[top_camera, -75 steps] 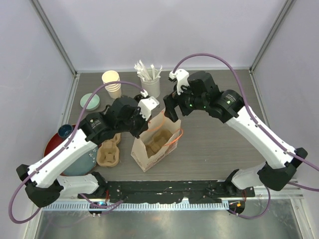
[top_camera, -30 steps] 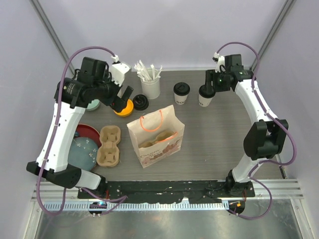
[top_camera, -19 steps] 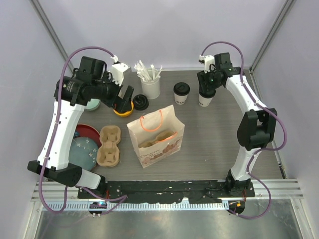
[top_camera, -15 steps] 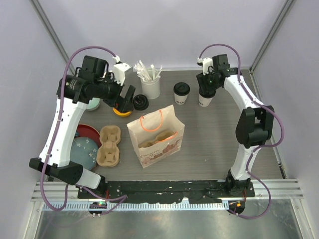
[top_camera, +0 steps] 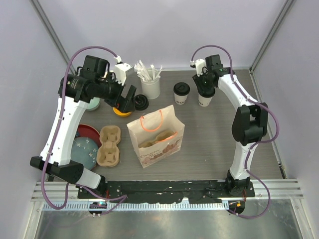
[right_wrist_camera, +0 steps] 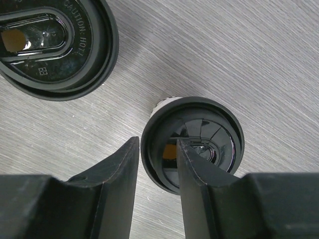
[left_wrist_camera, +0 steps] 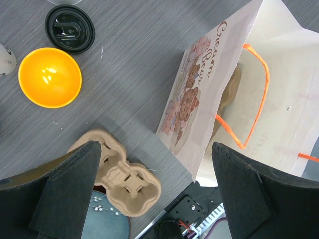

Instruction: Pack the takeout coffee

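Observation:
Two takeout coffee cups stand at the back of the table, one [top_camera: 181, 93] behind the bag and one [top_camera: 203, 101] to its right. My right gripper [top_camera: 204, 91] hovers on top of the right cup. In the right wrist view that cup's black lid [right_wrist_camera: 217, 127] is straddled at its left rim by the right gripper [right_wrist_camera: 157, 142]. One finger is outside the rim and one over the lid's recess, with the jaws part open and a small gap showing. The other cup's lid [right_wrist_camera: 55, 45] lies up left. My left gripper [top_camera: 127, 99] hangs wide open and empty above the table.
An open paper bag [top_camera: 155, 134] with orange handles stands mid-table with a cardboard carrier inside. A second cardboard cup carrier [top_camera: 109, 145] lies to its left beside a blue plate [top_camera: 82, 152]. An orange bowl [left_wrist_camera: 50, 77], a loose black lid [left_wrist_camera: 70, 29] and a white holder of stirrers [top_camera: 150, 84] sit behind.
My right gripper has swung right over the right-hand cup and its jaws have narrowed round the lid's rim. The left gripper has drifted left and opened.

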Available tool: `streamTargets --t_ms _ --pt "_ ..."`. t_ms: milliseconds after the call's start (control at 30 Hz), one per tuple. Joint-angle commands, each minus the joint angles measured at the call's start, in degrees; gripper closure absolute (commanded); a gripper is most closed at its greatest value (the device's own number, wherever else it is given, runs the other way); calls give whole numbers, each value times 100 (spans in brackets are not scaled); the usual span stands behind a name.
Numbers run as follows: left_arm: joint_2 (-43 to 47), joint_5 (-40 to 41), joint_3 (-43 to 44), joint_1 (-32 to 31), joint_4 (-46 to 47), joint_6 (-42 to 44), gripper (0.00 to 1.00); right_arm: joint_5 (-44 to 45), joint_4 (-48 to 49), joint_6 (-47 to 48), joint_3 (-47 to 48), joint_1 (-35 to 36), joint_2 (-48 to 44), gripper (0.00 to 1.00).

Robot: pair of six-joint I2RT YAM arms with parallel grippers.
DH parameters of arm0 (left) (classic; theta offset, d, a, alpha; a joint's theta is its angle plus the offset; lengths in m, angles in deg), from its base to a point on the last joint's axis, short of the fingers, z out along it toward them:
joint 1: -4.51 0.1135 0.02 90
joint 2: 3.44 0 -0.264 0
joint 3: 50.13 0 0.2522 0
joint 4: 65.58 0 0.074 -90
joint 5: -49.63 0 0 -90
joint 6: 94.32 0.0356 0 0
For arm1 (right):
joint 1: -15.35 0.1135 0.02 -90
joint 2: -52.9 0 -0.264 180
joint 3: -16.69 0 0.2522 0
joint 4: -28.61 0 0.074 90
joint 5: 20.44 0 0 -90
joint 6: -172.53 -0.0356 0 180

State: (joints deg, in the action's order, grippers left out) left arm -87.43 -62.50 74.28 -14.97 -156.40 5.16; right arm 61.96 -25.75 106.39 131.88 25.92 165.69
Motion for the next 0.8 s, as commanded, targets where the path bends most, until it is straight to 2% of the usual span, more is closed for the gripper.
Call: streamTargets --t_ms 0,367,767 --pt "5 -151 88 15 -169 54 3 302 -18 154 316 60 138 61" --pt "5 -213 106 15 -196 81 3 479 -27 181 255 68 155 69" --pt "-4 -257 115 15 -213 107 3 452 -159 119 299 59 102 86"
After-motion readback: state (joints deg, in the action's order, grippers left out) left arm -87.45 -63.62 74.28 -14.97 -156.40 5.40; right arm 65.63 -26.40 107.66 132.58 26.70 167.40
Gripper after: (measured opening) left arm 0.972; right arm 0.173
